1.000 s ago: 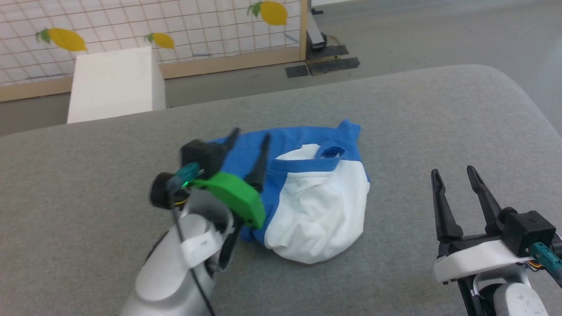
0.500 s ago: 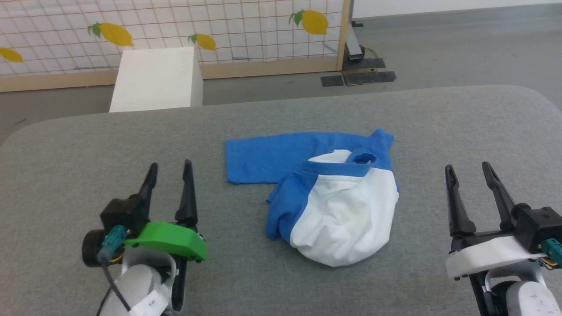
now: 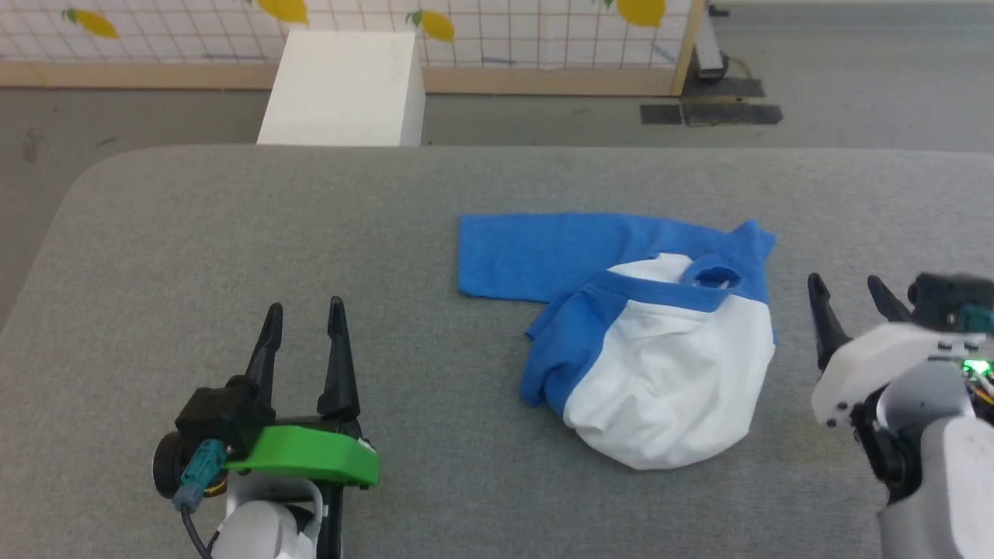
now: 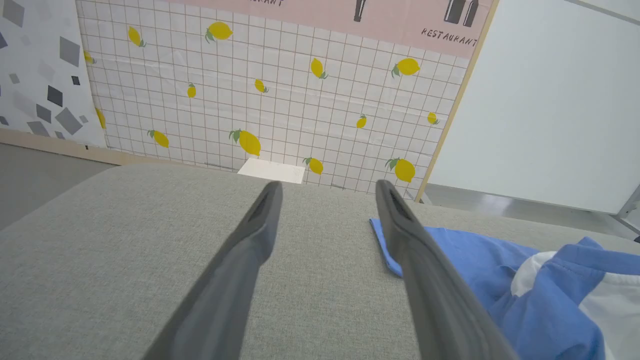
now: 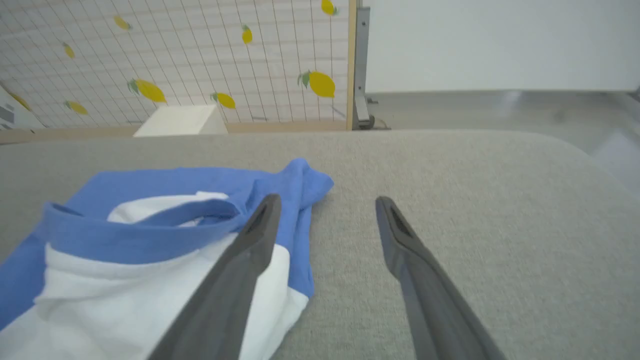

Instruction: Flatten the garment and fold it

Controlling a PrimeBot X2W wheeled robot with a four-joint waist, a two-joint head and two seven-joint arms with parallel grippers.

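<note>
Withdrawn from the soft white-and-blue cotton raglan T-shirt [image 3: 668,365], the left gripper [image 3: 304,308] hung empty, fingers parted, over the grey fabric-covered table's [image 3: 233,233] near left. The shirt lay bunched right of the table's middle. The right gripper [image 3: 844,281], likewise parted, hovered near-right. Pinching several bunched layers would probably drag the heap rather than flatten it.

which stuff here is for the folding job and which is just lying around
For the job: shirt, left gripper, right gripper, table.
Lying about: white box, lemon screen, floor plates.
</note>
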